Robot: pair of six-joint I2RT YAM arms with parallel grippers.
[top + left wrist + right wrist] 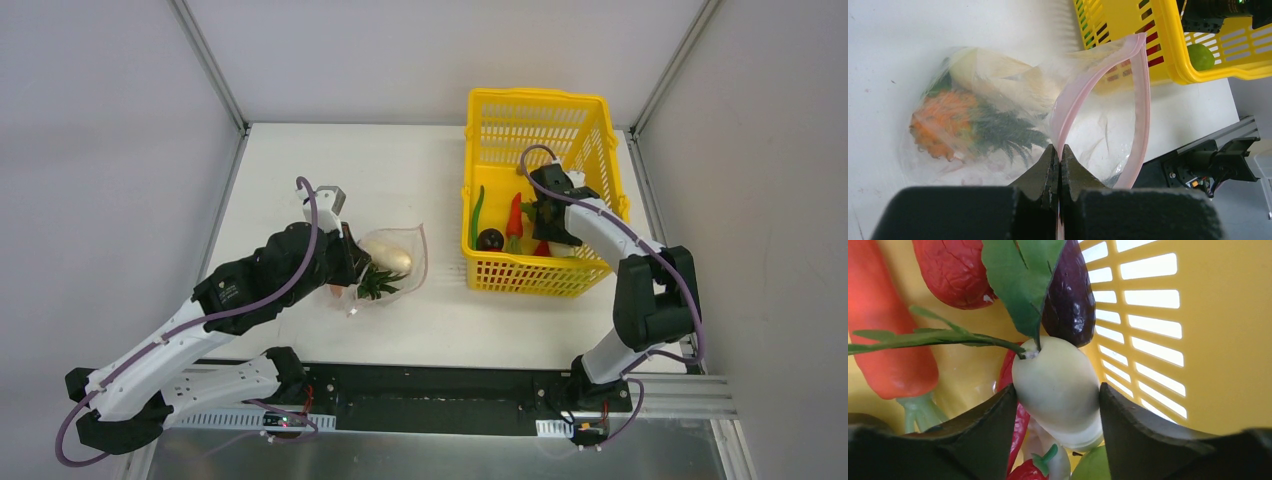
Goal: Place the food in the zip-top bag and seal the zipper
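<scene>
The left gripper (pixel 1059 159) is clamped shut on the zipper (pixel 1144 100), pinching the pink strip partway along one side of the mouth so that the rest of the strip loops up and away from the fingers and the mouth gapes. The zip-top bag (pixel 1100 137) hangs from that grip and lies on the white surface (pixel 400 170), left of the yellow basket (pixel 540 105). Inside the bag a cream-coloured piece (pixel 998 75) rests above an orange knobbly piece (pixel 940 122) with dark green leaves (pixel 1003 132). The right gripper (pixel 1058 407) reaches down into the basket, its two fingers closing around a white radish (pixel 1058 380), one on each side of it. A broad green leaf (pixel 1020 285) rises from the radish top. Behind it lie a dark purple eggplant (pixel 1073 295), a wrinkled red piece (pixel 953 270) and an orange-red carrot (pixel 883 340), all on the basket floor. From the top view, a long green pod (pixel 478 212) and a dark round piece (pixel 490 239) sit at the basket's left side, well apart from the bag.
</scene>
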